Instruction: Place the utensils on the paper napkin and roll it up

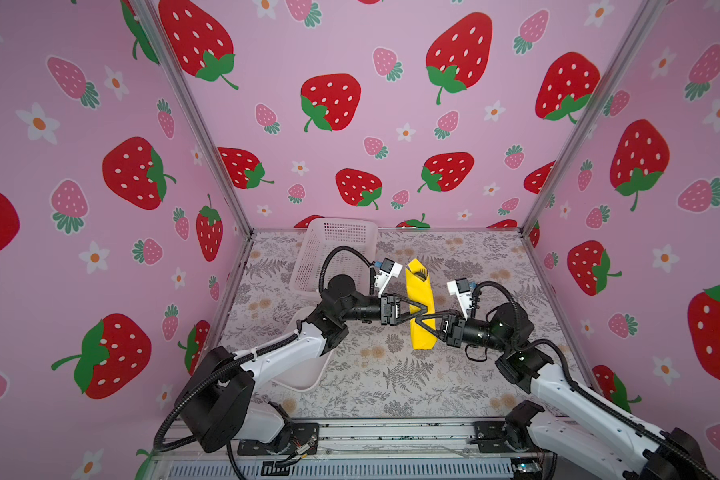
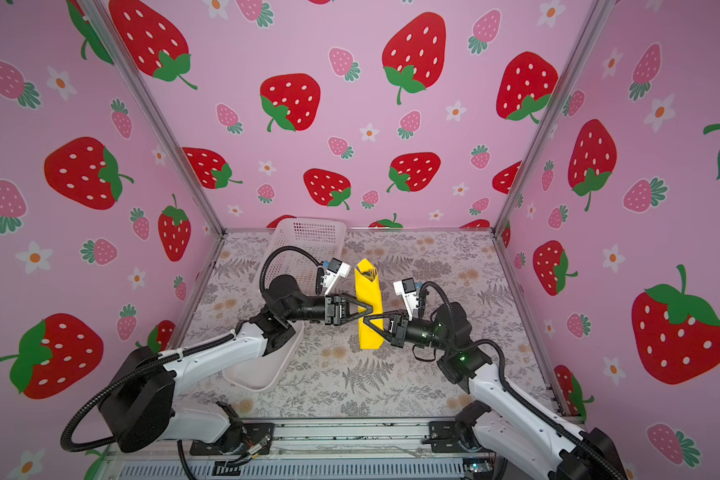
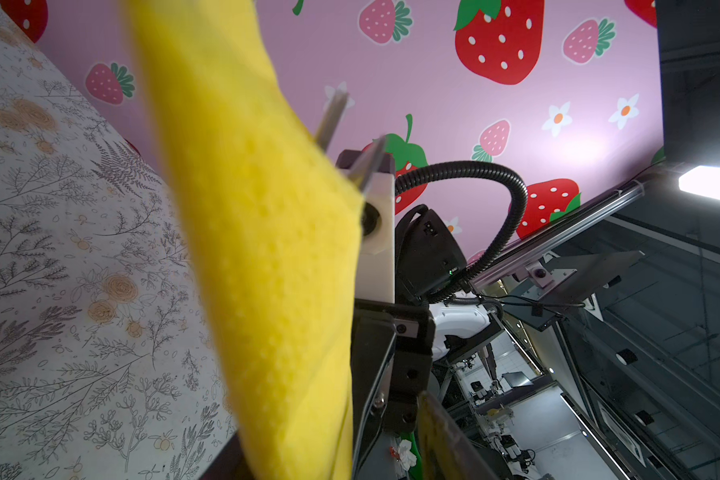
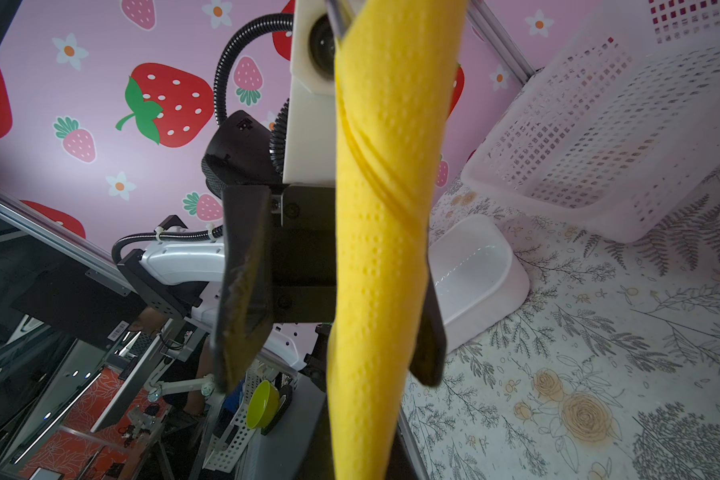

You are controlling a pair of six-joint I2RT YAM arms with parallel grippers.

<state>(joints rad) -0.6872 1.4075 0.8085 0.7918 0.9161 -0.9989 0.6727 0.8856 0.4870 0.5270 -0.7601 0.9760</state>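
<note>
The paper napkin (image 1: 419, 286) is wound into a narrow yellow roll around the utensils (image 1: 420, 274). It sits between the two grippers, which meet at its middle from opposite sides in both top views. The left gripper (image 1: 418, 310) stands open. In the right wrist view one of its black fingers (image 4: 242, 291) is well clear of the roll, and the other is just beside the roll on the far side. The right gripper (image 1: 419, 320) is closed, pinching the paper napkin just nearer the robot than the left gripper's tips. Dark fork tines show in the roll's open end, beyond both grippers toward the back wall. In the left wrist view two silvery utensil ends (image 3: 332, 118) stick out past the paper's edge. The roll is held well above the floral table cover (image 1: 391, 374). The white perforated basket (image 1: 337, 237) lies behind the left gripper's wrist, and the smooth white tray (image 1: 306, 384) lies under the left arm. A barcode sticker (image 4: 118, 329) shows outside the cell in the right wrist view, its print too small to read. So is a white mark on the right gripper's body.
</note>
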